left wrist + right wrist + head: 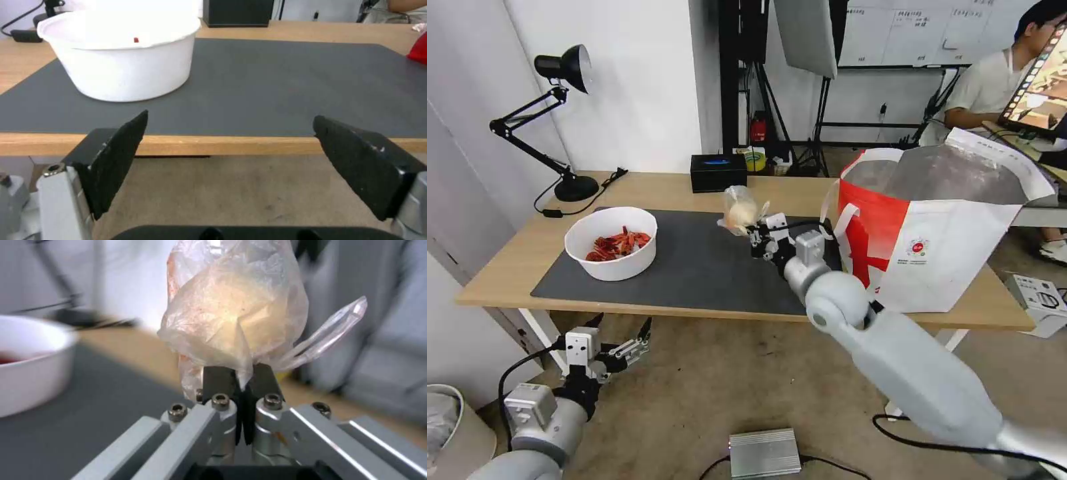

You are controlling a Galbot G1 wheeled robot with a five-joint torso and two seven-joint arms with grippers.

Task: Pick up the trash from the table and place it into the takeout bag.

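My right gripper [754,230] is shut on the knotted clear bag with a pale lump [739,210], held in the air above the dark mat, left of the takeout bag [947,227]. In the right wrist view the clear bag [236,316] bulges up from the pinched fingertips [220,380]. The white bowl of red scraps [612,241] stands on the mat's left end. The same bowl [120,56] fills the far left of the left wrist view. My left gripper [620,337] hangs open in front of the table's front edge, with its black pads [120,153] spread wide.
A black tissue box [718,172] sits at the table's back edge, and a black desk lamp [560,120] stands at the back left corner. The light-wood table [507,267] carries a dark grey mat [694,267]. A silver box [764,453] lies on the floor.
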